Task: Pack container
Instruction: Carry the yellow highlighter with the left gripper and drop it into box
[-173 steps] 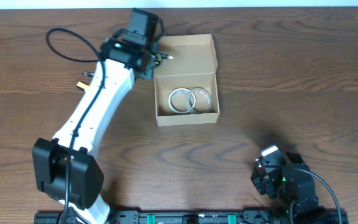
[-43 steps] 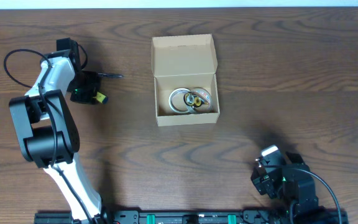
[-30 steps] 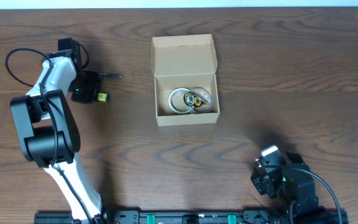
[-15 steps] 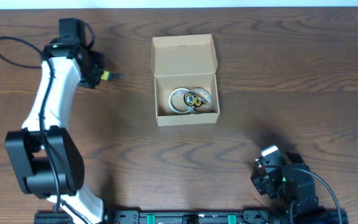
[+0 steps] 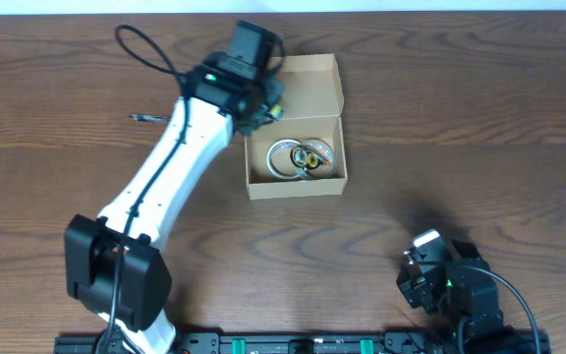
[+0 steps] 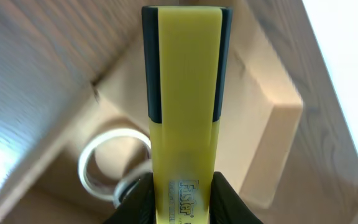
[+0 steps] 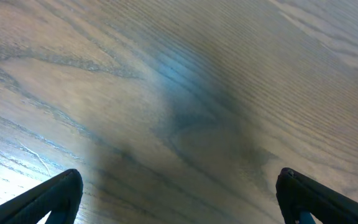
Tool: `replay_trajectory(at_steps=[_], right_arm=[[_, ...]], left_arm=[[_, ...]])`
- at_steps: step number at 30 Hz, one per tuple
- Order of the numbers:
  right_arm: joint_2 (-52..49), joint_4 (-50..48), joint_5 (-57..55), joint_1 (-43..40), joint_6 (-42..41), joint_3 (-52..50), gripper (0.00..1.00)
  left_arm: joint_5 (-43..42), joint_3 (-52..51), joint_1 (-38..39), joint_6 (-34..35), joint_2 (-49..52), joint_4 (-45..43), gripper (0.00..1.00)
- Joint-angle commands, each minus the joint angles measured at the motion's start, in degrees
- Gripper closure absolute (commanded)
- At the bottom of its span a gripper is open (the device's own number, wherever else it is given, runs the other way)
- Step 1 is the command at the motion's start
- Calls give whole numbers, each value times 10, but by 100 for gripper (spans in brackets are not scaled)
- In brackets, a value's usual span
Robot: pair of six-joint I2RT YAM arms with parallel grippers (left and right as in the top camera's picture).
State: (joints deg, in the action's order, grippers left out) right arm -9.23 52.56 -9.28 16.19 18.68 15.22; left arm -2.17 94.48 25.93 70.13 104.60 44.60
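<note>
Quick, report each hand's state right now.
Left hand: closed on the highlighter, over the box.
Right hand: open, holding nothing.

The left gripper (image 5: 266, 98) has swung right, over the tan cardboard box (image 5: 308, 84). The yellow highlighter pen (image 6: 184, 93) came along in its grip.

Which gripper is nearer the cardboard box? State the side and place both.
Left. The left gripper, holding a yellow highlighter, hangs over the left edge of the box. The right gripper sits far off at the near right, open.
</note>
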Motion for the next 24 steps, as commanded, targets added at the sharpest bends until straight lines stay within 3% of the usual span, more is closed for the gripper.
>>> replay_trajectory(at_steps=[1, 13, 24], right_arm=[[3, 2, -3, -5, 7, -2, 1], [3, 2, -3, -5, 7, -2, 1], [3, 2, -3, -5, 7, -2, 1]], left_arm=[[-4, 10, 19, 29, 24, 2, 77], [-11, 10, 42, 80, 69, 83, 77], [-41, 10, 45, 98, 123, 83, 74]])
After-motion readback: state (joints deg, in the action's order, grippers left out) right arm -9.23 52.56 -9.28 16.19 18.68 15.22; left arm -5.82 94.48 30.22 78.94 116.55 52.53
